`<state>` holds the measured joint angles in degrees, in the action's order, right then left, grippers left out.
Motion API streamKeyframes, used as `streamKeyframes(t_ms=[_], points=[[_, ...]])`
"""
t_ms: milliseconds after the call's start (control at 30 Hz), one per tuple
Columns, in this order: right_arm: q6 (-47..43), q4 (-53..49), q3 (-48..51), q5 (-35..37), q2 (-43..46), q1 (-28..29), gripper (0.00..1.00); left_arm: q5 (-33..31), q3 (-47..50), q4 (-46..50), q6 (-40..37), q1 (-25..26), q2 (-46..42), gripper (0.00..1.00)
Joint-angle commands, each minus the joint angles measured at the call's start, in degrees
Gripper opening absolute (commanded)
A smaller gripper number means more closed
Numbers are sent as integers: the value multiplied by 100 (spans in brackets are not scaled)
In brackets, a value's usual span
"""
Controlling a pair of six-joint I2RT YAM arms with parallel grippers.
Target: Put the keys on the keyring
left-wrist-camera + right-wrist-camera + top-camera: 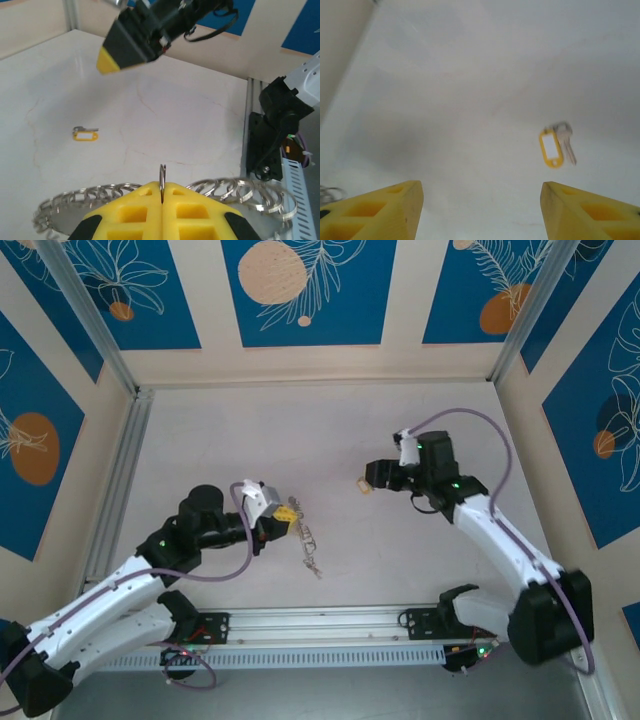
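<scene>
Keyring (162, 175) stands edge-on, pinched between the pressed-together fingers of the left end effector (162, 194), and a chain of linked metal rings trails from it. One yellow-tagged key (553, 147) lies loose on the counter (470, 75), well apart from it, ahead of the spread, empty right end effector (481, 192); this one looks left to add.

White marbled tabletop (300, 430), blue floral wall panels (340, 300), aluminium frame posts (88, 315), even light

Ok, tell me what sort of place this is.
Probably a lab robot cell: a white tabletop boxed in by aluminium frame posts, printed blue backdrop panels, and a left arm and right arm bolted to a rail at its near edge.
</scene>
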<state>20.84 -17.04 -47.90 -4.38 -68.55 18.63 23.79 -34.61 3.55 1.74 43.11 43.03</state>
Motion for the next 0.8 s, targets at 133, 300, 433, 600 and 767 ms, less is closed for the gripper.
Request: streamKeyframes(t_ms=[133, 300, 433, 600, 767], points=[[10, -413, -830, 977, -1498, 392, 61, -967, 511, -312, 373, -56, -552, 0], [41, -312, -1380, 1396, -2703, 457, 57, -1139, 653, -422, 384, -57, -644, 0], [102, -325, -1824, 1667, -3414, 562, 53, -1127, 727, -509, 476, -57, -781, 0], [133, -426, -2183, 2066, -3816, 597, 48, -1116, 861, -629, 503, -50, -981, 0], [117, -511, -2233, 2357, -3902, 633, 45, -1096, 987, -781, 526, -49, -1189, 0]])
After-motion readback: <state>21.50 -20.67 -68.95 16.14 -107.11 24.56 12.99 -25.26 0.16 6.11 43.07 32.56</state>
